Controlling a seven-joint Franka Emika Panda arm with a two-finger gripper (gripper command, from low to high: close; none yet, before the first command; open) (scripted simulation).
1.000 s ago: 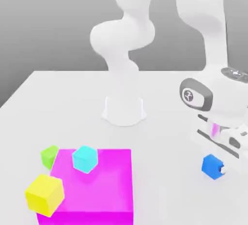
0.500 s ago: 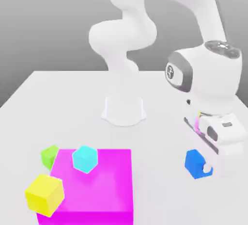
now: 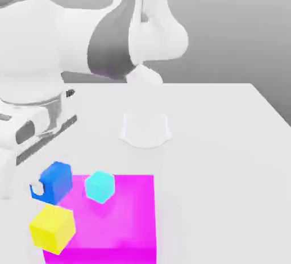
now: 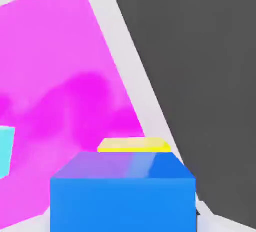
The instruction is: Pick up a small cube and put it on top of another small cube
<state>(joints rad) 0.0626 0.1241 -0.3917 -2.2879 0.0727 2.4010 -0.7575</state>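
Observation:
The small blue cube (image 3: 57, 181) hangs above the table at the exterior view's left, just off the magenta block's far-left corner. My gripper (image 3: 50, 185) is shut on it, and one white fingertip (image 3: 37, 189) shows against its left face. In the hand view the blue cube (image 4: 122, 191) sits close in front, with the yellow cube (image 4: 133, 145) just past it. The other small cube is hidden from view.
A large magenta block (image 3: 113, 217) lies at the front, with a cyan cube (image 3: 100, 186) on it. A yellow cube (image 3: 52, 229) sits at its front-left corner. The arm's white base (image 3: 145, 129) stands mid-table. The table's edge (image 4: 150, 121) runs beside the block.
The arm has swung from the exterior view's right to its left, carrying the blue cube across. The cube now covers the spot where the green cube showed.

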